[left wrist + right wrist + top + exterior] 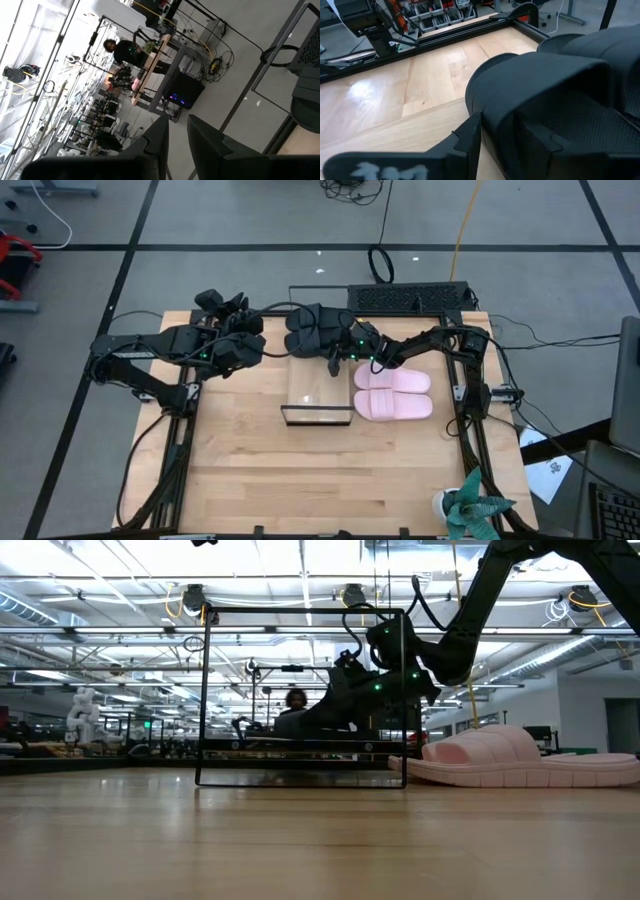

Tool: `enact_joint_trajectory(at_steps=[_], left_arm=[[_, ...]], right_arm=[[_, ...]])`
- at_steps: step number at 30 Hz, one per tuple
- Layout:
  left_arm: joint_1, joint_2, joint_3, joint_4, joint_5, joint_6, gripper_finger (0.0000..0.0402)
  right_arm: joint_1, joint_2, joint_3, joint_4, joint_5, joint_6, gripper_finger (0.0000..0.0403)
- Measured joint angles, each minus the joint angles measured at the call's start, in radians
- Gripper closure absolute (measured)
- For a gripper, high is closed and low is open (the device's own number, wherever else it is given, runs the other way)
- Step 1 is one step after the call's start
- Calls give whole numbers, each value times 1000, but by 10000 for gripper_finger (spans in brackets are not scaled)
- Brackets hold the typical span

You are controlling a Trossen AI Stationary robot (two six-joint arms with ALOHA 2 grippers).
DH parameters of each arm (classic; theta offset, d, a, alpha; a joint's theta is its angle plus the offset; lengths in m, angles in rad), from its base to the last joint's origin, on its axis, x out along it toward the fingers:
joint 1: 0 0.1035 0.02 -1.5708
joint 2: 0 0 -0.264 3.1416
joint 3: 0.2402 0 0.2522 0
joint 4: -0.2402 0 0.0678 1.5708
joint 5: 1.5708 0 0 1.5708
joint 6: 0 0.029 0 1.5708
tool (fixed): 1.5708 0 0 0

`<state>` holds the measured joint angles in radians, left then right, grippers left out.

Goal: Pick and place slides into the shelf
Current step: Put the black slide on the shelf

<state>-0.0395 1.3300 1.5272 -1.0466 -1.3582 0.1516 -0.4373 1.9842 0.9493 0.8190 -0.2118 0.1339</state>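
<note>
my right tool is clamped on a black slide at the shelf, upper centre; my left tool waits, fingers nearly together.

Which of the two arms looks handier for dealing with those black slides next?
The right one, I'd judge. Its hand is already at the black slides on the shelf, fingers at one slide's strap. The left hand waits beside the shelf, pointing out into the room.
</note>
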Motion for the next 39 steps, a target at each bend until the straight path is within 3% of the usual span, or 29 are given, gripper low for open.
enact_joint_trajectory(at_steps=[39], left_arm=[[0, 0, 0, 0, 0, -4, 323]], right_arm=[[1, -1, 1, -1, -26, 15, 164]])
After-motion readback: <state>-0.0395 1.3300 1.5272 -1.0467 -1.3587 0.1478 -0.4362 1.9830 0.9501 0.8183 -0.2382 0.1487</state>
